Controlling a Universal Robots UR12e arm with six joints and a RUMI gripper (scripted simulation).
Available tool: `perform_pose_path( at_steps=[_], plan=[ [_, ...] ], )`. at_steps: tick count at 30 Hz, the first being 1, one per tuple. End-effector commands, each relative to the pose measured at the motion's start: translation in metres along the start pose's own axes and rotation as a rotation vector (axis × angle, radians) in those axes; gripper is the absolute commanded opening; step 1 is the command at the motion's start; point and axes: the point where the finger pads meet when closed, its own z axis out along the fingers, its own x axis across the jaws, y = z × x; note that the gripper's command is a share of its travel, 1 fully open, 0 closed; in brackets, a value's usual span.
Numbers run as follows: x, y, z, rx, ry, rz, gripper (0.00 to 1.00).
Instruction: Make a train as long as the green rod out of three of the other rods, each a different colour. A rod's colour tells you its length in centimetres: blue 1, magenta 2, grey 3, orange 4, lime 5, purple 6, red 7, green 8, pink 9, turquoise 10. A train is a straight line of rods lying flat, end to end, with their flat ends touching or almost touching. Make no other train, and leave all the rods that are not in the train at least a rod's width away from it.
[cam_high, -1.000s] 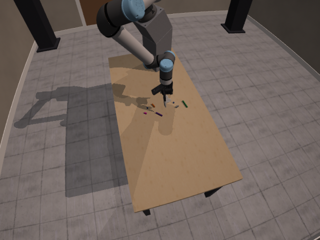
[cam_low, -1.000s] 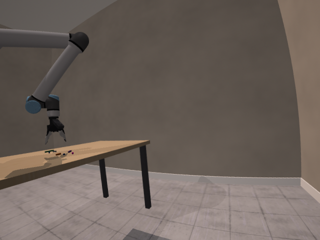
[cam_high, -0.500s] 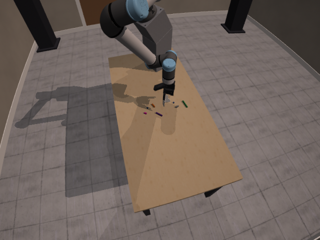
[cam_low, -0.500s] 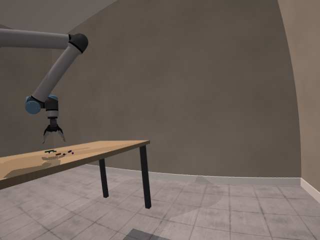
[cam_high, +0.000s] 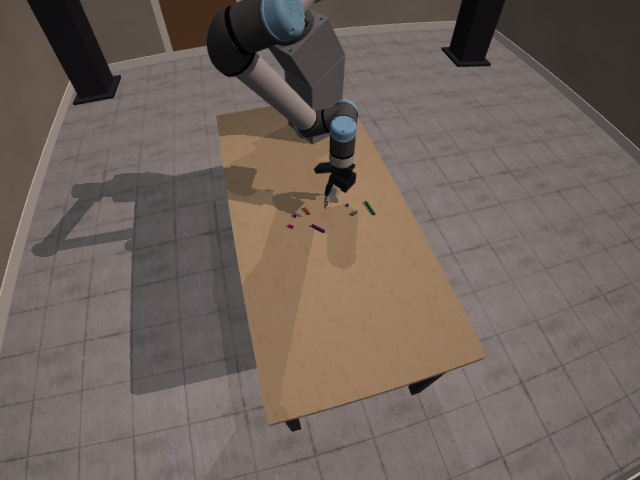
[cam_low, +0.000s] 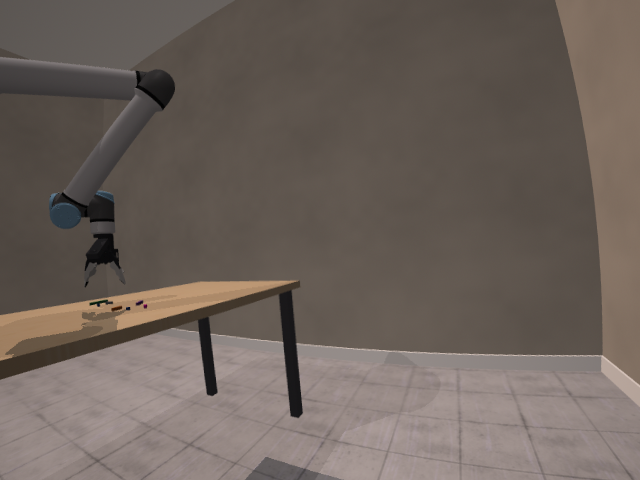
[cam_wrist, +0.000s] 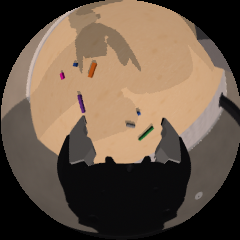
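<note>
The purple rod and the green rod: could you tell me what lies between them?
In the wrist view, the grey rod and a small blue rod lie between the purple rod and the green rod, nearer the green one.

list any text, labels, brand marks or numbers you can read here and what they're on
None: no readable text in any view.
Arm, pincer: no visible brand mark or label.
Rods, such as the green rod and purple rod: plain colour, no numbers.
Table, walls, floor: no signs.
</note>
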Motion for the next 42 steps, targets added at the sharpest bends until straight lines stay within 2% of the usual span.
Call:
perform_pose_path(
  at_steps=[1, 11, 13, 26, 42],
  plan=[
    [0.008, 0.005, -0.001, 0.006, 0.0, 0.167, 1.0],
    [0.023, 0.014, -0.001, 0.006, -0.001, 0.47, 1.0],
    [0.023, 0.014, -0.001, 0.006, -0.001, 0.47, 1.0],
    [0.04, 0.026, -0.002, 0.006, -0.003, 0.805, 1.0],
    [0.048, 0.032, -0.002, 0.005, -0.004, 0.97, 1.0]
  ],
)
